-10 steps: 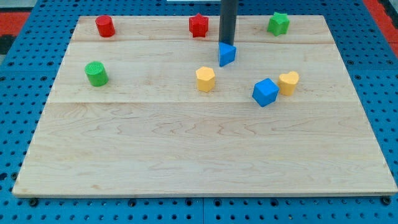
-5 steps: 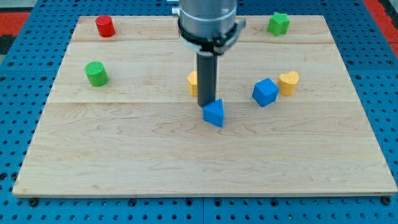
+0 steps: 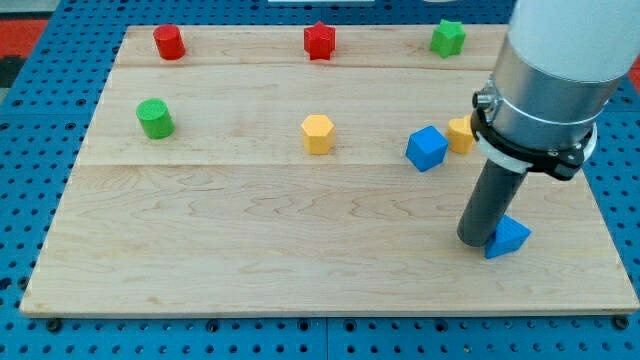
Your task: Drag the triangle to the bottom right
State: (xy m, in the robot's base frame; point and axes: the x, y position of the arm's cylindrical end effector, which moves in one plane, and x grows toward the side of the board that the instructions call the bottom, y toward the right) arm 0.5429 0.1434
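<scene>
The blue triangle (image 3: pixel 509 238) lies on the wooden board (image 3: pixel 250 230) near its bottom right corner. My tip (image 3: pixel 477 241) stands right against the triangle's left side, touching it. The rod and the arm's grey body rise above it toward the view's top right and hide part of the yellow heart block.
A blue cube (image 3: pixel 426 148) and a yellow heart block (image 3: pixel 459 134) sit right of centre, a yellow hexagon (image 3: pixel 317 133) at centre. A green cylinder (image 3: pixel 154 118) is at left. A red cylinder (image 3: pixel 168 42), red star (image 3: pixel 319 41) and green star (image 3: pixel 448 38) line the top edge.
The blue triangle has moved from the top centre down, then right to the bottom right of the board, with my tip pushing behind it. The yellow hexagon has shifted slightly left and down; the other blocks have stayed put.
</scene>
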